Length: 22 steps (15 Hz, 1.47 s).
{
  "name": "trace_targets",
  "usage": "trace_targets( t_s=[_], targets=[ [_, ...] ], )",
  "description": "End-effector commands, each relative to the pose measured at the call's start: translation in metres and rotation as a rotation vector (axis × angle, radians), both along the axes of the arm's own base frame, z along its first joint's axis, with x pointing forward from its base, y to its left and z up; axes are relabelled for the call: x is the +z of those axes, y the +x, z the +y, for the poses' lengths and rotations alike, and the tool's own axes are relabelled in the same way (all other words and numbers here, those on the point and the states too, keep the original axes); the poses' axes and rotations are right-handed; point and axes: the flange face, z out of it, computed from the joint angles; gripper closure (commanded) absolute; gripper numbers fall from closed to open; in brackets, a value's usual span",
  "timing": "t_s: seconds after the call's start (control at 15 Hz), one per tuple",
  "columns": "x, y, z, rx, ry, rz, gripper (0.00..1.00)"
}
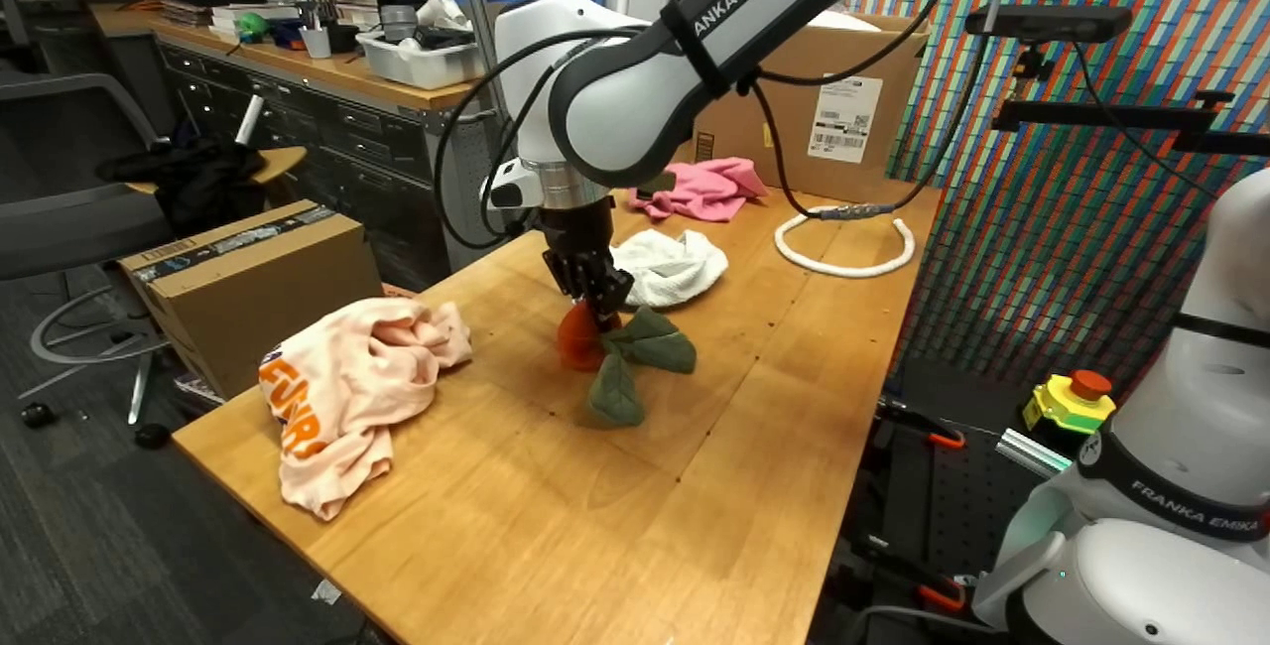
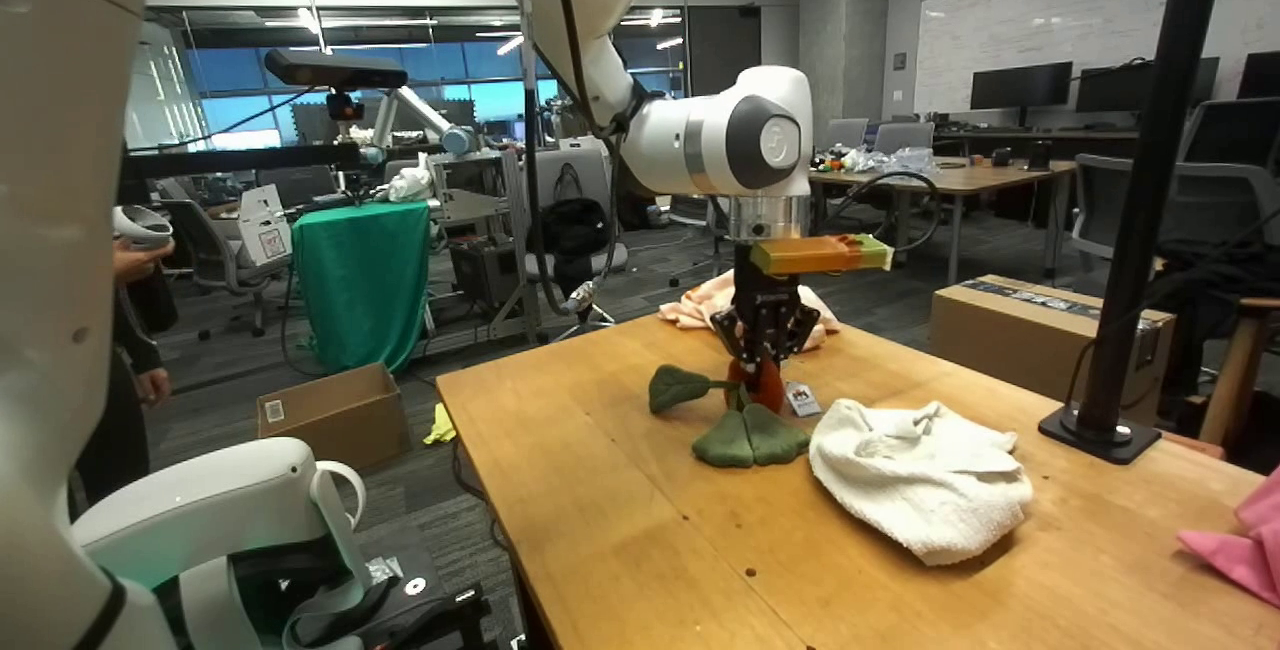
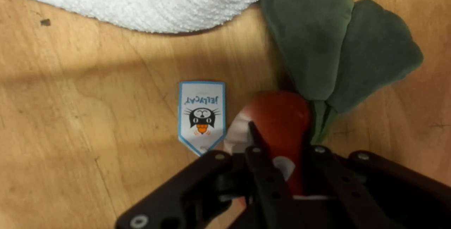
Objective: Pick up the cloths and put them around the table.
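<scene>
A peach cloth (image 1: 367, 367) with orange lettering lies crumpled at the table's edge; it shows partly hidden in an exterior view (image 2: 695, 306). A white cloth (image 1: 670, 268) (image 2: 920, 485) (image 3: 158, 1) lies bunched near the gripper. A pink cloth (image 1: 706, 191) (image 2: 1255, 540) lies farther along the table (image 1: 595, 536) (image 2: 620, 530). My gripper (image 1: 601, 320) (image 2: 762, 370) (image 3: 278, 141) points down, its fingers closed against both sides of a red plush toy (image 1: 577, 339) (image 2: 770, 392) (image 3: 282, 112) with green leaves. The toy is at the tabletop; its underside is hidden.
A white paper tag (image 3: 202, 114) lies beside the toy. A white cord loop (image 1: 843, 271) and a large cardboard box (image 1: 784, 124) are at the table's far end. A black pole (image 2: 1130, 230) stands on the table. Another cardboard box (image 1: 258, 293) stands beside it.
</scene>
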Motion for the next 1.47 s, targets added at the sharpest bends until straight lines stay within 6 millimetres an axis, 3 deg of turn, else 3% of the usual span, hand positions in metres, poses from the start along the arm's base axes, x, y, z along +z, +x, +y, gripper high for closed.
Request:
trace_targets(
  t_s=[0.0, 0.33, 0.67, 0.93, 1.0, 1.07, 1.27, 1.4],
  targets=[
    [0.013, -0.009, -0.001, -0.008, 0.068, 0.048, 0.98],
    [0.016, -0.030, 0.025, 0.031, 0.169, 0.078, 0.96],
    [0.002, -0.054, 0.060, 0.053, 0.223, 0.114, 0.95],
    [0.002, -0.064, 0.078, 0.043, 0.275, 0.127, 0.96],
    [0.002, -0.066, 0.080, 0.042, 0.284, 0.137, 0.73],
    [0.003, -0.068, 0.080, 0.041, 0.279, 0.152, 0.60],
    [0.019, -0.076, 0.072, 0.018, 0.204, 0.191, 0.39],
    [0.041, -0.085, 0.061, -0.006, 0.158, 0.229, 0.23]
  ],
)
